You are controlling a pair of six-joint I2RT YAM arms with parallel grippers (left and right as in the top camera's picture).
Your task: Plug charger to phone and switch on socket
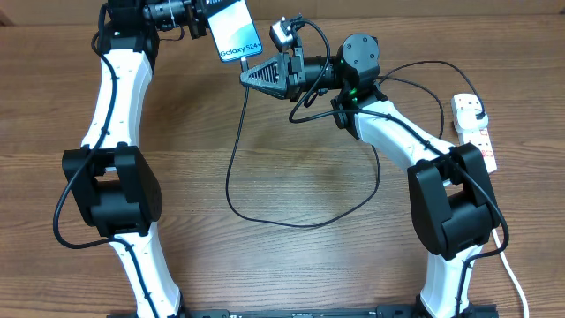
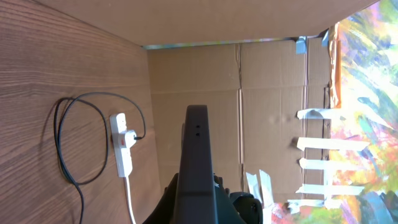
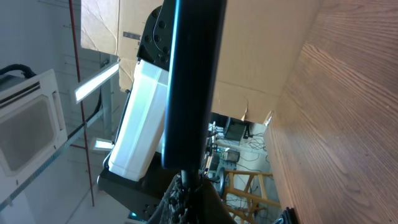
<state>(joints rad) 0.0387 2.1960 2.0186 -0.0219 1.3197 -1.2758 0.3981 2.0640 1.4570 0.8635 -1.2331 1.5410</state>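
Observation:
The phone [image 1: 237, 35], its cyan screen reading "Galaxy S24", is held up at the back left with my left gripper [image 1: 201, 24] shut on its upper end. In the left wrist view the phone [image 2: 198, 155] shows edge-on between the fingers. My right gripper [image 1: 249, 74] points left at the phone's lower edge, shut on the connector end of the charger [image 1: 231, 168]. In the right wrist view the connector [image 3: 186, 177] meets the dark phone edge [image 3: 193, 81]; I cannot tell whether it is seated. The black cable loops over the table to a plug in the socket [image 1: 475, 132].
The socket [image 2: 122, 149] lies at the right edge of the wooden table, its white cord [image 1: 512, 274] trailing toward the front. Cardboard walls [image 2: 267, 74] stand behind the table. Both arm bases sit at the front edge.

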